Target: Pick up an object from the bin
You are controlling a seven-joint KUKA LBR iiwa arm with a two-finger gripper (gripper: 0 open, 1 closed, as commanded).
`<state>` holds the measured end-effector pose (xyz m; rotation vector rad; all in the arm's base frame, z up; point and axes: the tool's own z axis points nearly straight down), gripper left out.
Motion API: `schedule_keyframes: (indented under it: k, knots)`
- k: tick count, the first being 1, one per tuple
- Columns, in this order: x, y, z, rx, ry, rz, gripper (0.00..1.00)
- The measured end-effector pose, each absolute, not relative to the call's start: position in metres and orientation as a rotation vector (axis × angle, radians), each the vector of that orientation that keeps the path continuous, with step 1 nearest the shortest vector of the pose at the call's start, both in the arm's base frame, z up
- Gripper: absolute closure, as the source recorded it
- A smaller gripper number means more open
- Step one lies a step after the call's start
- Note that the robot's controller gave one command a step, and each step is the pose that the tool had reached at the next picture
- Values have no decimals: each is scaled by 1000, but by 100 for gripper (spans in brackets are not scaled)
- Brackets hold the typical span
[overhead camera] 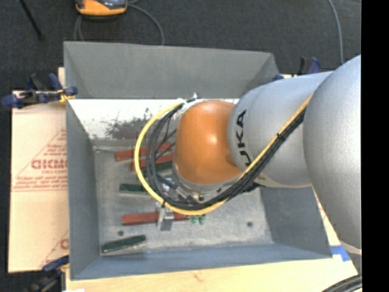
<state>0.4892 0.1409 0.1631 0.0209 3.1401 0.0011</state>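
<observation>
1. Gripper point(165, 219): low in bin point(82, 163), beneath orange cover point(203, 142); open or closed cannot be told.
2. Red stick point(138, 219): flat on floor, left of centre, right end at gripper.
3. Green stick point(123, 244): near front wall, apart from red stick.
4. Back red stick point(124, 155) and middle green stick point(130, 188): farther back, right ends hidden behind cables point(146, 163).

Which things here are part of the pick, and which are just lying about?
In play: gripper, over the lower red stick in the bin.
Lying about: upper red stick, middle green stick, bottom-left dark green stick, small green bit.
</observation>
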Motion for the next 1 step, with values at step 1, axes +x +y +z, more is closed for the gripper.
schedule_keyframes:
  k: [1]
  knots:
    - [489,141,174,20,3140,1,100]
